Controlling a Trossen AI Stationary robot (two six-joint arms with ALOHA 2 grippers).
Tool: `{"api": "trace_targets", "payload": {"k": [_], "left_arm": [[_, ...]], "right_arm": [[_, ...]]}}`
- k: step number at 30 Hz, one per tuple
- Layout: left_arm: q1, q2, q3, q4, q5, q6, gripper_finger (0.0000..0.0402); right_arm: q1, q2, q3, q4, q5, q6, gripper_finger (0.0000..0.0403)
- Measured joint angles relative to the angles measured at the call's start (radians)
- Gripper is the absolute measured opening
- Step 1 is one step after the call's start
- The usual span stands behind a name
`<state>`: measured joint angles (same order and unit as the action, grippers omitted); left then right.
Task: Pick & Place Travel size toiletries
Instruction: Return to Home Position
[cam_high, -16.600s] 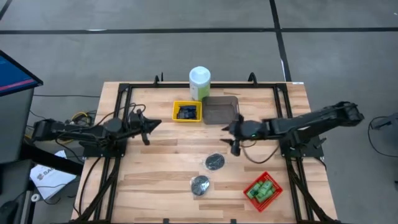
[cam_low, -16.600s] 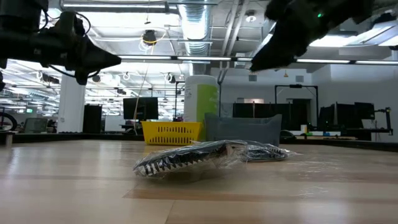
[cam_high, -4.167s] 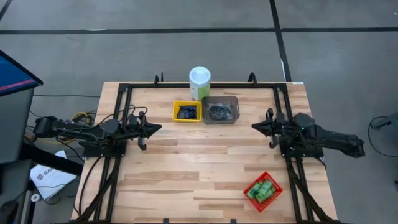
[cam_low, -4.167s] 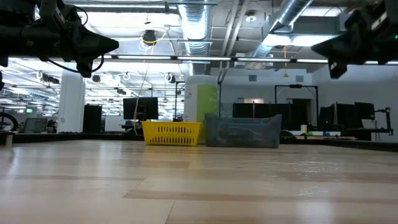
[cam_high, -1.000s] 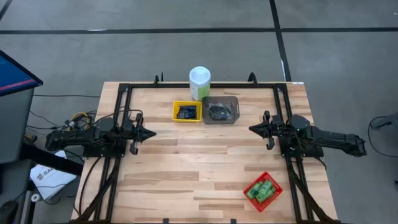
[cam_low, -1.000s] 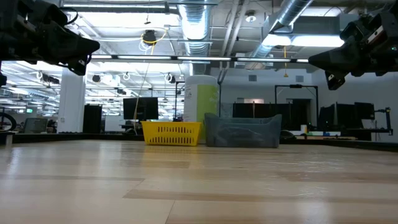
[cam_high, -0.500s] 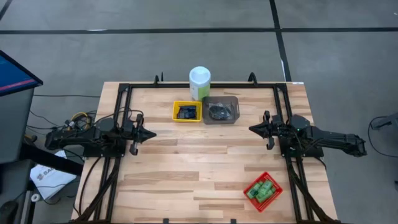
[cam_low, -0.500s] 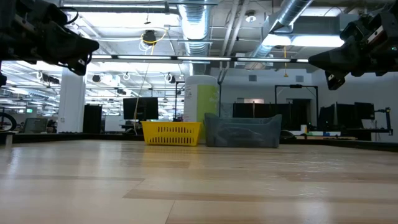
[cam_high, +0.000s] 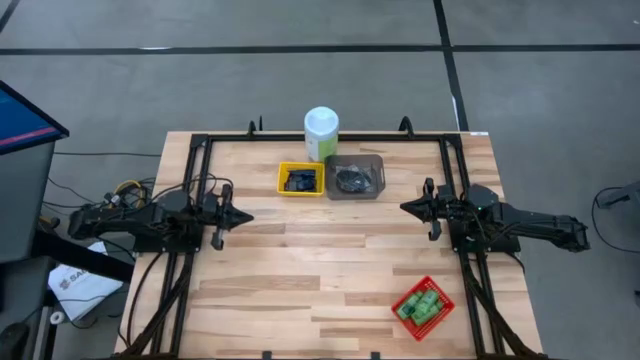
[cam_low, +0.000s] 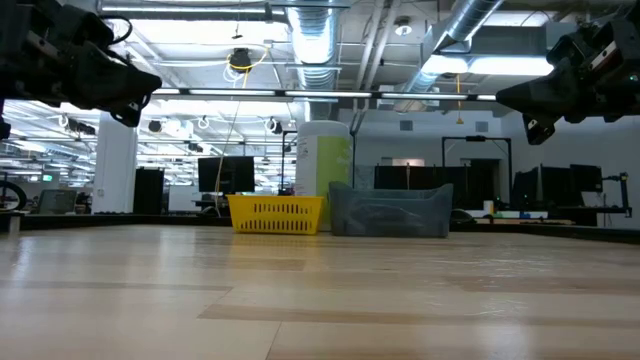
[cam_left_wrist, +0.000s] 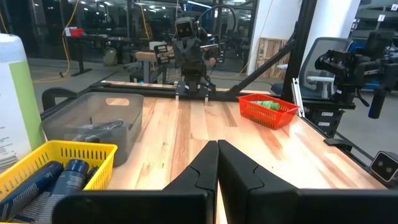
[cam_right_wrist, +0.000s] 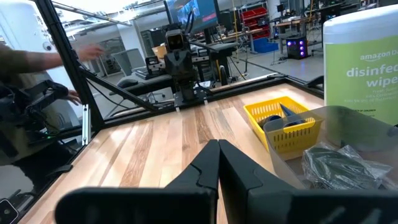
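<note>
Two arms now sit drawn back at opposite ends of the worktop (cam_high: 300, 260), and nothing loose lies between them. At the left edge, the left pincer (cam_high: 243, 214) hangs above the boards, its fingers pressed together and pinching nothing. It has pulled in a little over the last few seconds and has barely moved in the last one.

Toward the far middle, the dark blue tubes (cam_high: 300, 181) lie in the yellow basket (cam_high: 282, 180), just in front of the pale green canister (cam_high: 321, 130). Right beside it, the silvery discs (cam_high: 350, 181) rest in the grey bin (cam_high: 355, 158). A quarter of a minute ago the discs lay out on the open wood, so that is the real change.

At the right edge, the right pincer (cam_high: 405, 207) is likewise pressed together and empty, folded back from its earlier reach over the centre. In the near right corner, the green bottles (cam_high: 420, 305) sit in the red tray (cam_high: 441, 289).

With every item binned and both arms retired, the sorting looks finished.
</note>
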<state>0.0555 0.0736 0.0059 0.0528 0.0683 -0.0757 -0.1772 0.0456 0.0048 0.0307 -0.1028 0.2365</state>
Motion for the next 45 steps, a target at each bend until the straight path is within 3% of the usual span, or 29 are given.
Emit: {"api": "trace_targets", "payload": {"k": [15,24,29,45], "left_arm": [[0.000,0.064,0.000,-0.001,0.000,0.000,0.0000],[0.000,-0.073,0.000,0.011,0.000,0.000,0.0000],[-0.005,-0.073,0.000,0.080,-0.001,0.000,0.0000],[-0.015,-0.073,0.000,0.089,0.000,0.000,0.0000]], "right_arm": [[0.000,0.000,0.000,0.000,0.000,0.000,0.0000],[0.000,0.000,0.000,0.000,0.000,0.000,0.0000],[0.000,0.000,0.000,0.000,0.000,0.000,0.0000],[0.000,0.000,0.000,0.000,0.000,0.000,0.0000]]}}
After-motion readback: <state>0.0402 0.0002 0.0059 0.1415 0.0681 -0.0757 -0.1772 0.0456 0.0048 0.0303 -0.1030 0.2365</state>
